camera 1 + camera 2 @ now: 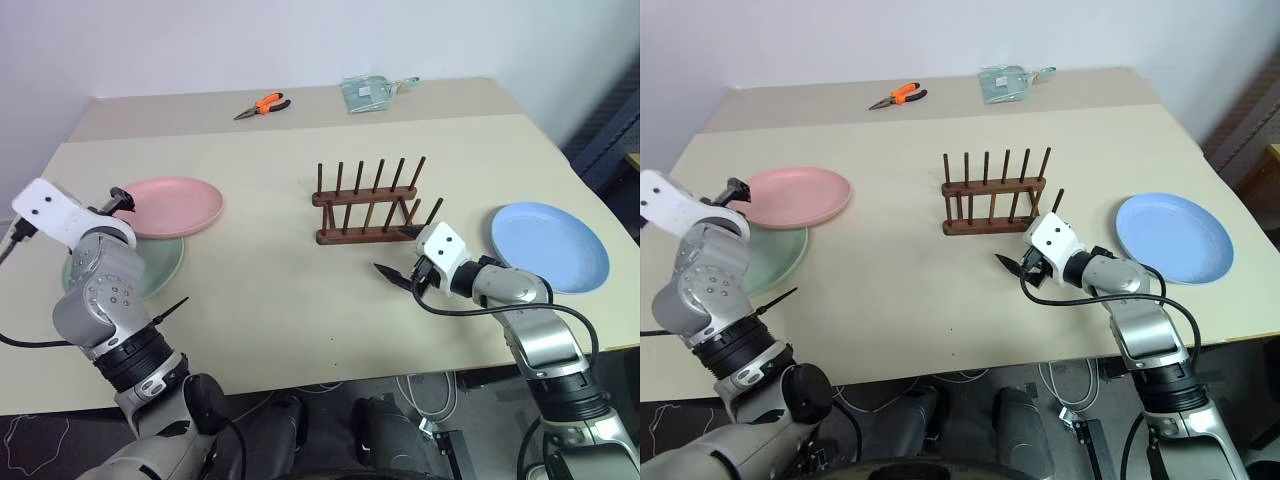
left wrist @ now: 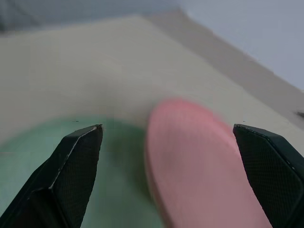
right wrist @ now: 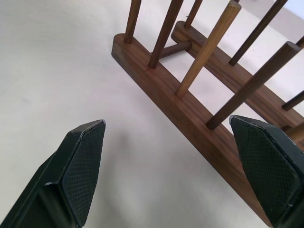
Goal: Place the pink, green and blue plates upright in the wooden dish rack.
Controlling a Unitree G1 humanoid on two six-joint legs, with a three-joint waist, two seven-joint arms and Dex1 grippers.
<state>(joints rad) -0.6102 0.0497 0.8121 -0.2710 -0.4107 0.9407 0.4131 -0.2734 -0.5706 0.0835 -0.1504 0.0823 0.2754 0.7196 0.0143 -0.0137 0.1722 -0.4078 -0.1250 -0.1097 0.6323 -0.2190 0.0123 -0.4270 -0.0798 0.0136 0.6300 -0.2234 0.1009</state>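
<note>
From the head camera, the wooden dish rack (image 1: 371, 205) stands empty near the middle of the counter (image 1: 270, 290), its pegs upright. Well to the left of the rack, the pink plate (image 1: 172, 206) lies flat, its near edge overlapping the green plate (image 1: 160, 268), which lies flat just in front of it. Well to the right of the rack, the blue plate (image 1: 550, 246) lies flat by itself. Behind the rack, near the far edge, lie orange-handled pliers (image 1: 263, 105) and a small clear bag (image 1: 372, 92). The left gripper (image 1: 118, 198) hangs over the pink plate's left rim. The right gripper (image 1: 398, 276) sits just in front of the rack's right end, pointing toward it, holding nothing.

In the left wrist view, the left gripper's fingers (image 2: 78, 156) are spread wide and empty above the pink plate (image 2: 199, 161) and the green plate (image 2: 114, 185).

In the right wrist view, the right gripper's fingers (image 3: 83, 166) are spread wide and empty, with the rack's (image 3: 190, 118) near rail and pegs just ahead of them.
</note>
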